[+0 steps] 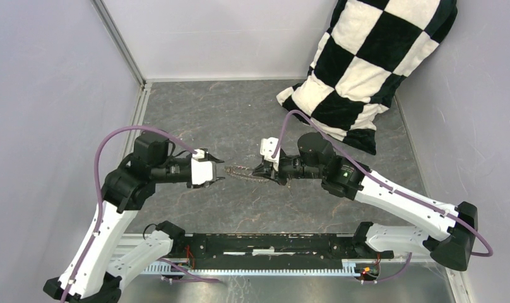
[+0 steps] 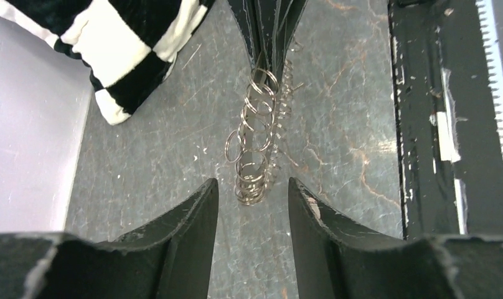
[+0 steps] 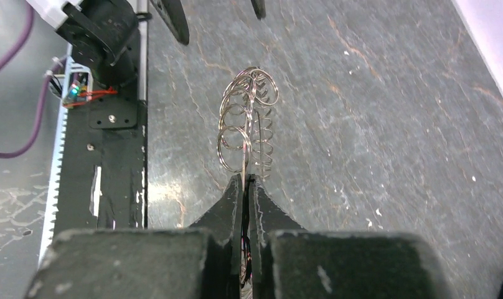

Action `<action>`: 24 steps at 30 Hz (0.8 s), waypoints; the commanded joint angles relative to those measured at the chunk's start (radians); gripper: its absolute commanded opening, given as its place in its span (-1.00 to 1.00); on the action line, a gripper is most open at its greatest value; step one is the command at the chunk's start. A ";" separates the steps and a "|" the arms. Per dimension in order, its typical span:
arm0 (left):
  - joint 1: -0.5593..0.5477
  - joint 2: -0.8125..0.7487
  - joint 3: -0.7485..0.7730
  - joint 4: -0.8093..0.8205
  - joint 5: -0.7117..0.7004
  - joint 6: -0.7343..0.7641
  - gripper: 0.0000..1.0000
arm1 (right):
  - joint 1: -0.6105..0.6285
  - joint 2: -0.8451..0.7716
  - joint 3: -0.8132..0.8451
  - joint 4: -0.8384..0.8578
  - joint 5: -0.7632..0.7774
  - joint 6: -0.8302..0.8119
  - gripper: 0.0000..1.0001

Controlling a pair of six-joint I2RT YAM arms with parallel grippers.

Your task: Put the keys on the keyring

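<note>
Right gripper clenched on the keyring at its 3 o'clock edge, left gripper jaws apart around the 9 o'clock end, not gripping.

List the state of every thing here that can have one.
right gripper: shut on the keyring's edge.
left gripper: open, tips at the keyring's free end.
keyring: held edge-on by the right gripper, strung with small loops.
checkered cushion: propped in the far corner.
</note>
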 commanded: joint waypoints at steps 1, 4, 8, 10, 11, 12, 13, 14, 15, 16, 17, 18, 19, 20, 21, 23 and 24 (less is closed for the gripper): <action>-0.003 -0.022 -0.021 0.066 0.091 -0.144 0.06 | -0.005 -0.035 -0.001 0.149 -0.080 0.035 -0.99; -0.003 -0.070 -0.078 0.132 0.079 -0.149 0.13 | -0.006 -0.039 -0.005 0.168 -0.087 0.058 -0.99; -0.003 -0.178 -0.191 0.324 -0.001 -0.151 0.16 | -0.006 -0.023 0.020 0.182 -0.081 0.118 -0.99; -0.003 -0.235 -0.253 0.440 -0.056 -0.146 0.19 | -0.006 -0.009 0.036 0.187 -0.069 0.157 -0.99; -0.003 -0.259 -0.278 0.484 -0.071 -0.131 0.19 | -0.006 -0.005 0.041 0.188 -0.062 0.172 -0.99; -0.003 -0.279 -0.307 0.523 -0.087 -0.126 0.19 | -0.006 0.000 0.044 0.196 -0.057 0.191 -0.99; -0.003 -0.296 -0.326 0.559 -0.101 -0.121 0.19 | -0.005 0.002 0.048 0.207 -0.056 0.208 -0.99; -0.003 -0.311 -0.343 0.608 -0.116 -0.119 0.18 | -0.006 0.006 0.049 0.209 -0.058 0.221 -0.99; -0.003 -0.327 -0.358 0.631 -0.130 -0.117 0.17 | -0.006 0.008 0.049 0.210 -0.062 0.227 -0.99; -0.003 -0.339 -0.370 0.661 -0.133 -0.104 0.17 | -0.005 0.009 0.051 0.237 -0.063 0.256 -0.99; -0.003 -0.351 -0.379 0.668 -0.121 -0.088 0.17 | -0.006 0.009 0.050 0.249 -0.064 0.272 -0.99; -0.003 -0.360 -0.387 0.669 -0.103 -0.075 0.17 | -0.006 0.011 0.051 0.258 -0.067 0.281 -0.99; -0.003 -0.364 -0.390 0.662 -0.085 -0.069 0.17 | -0.006 0.011 0.050 0.269 -0.069 0.294 -0.99; -0.003 -0.364 -0.388 0.638 -0.064 -0.058 0.17 | -0.005 0.010 0.051 0.279 -0.069 0.304 -0.99; -0.003 -0.363 -0.383 0.605 -0.043 -0.036 0.17 | -0.005 0.011 0.053 0.282 -0.068 0.309 -0.99; -0.003 -0.361 -0.373 0.555 -0.014 0.000 0.17 | -0.006 0.010 0.053 0.289 -0.069 0.318 -0.99; -0.003 -0.361 -0.369 0.530 0.000 0.013 0.17 | -0.006 0.011 0.053 0.292 -0.069 0.319 -0.99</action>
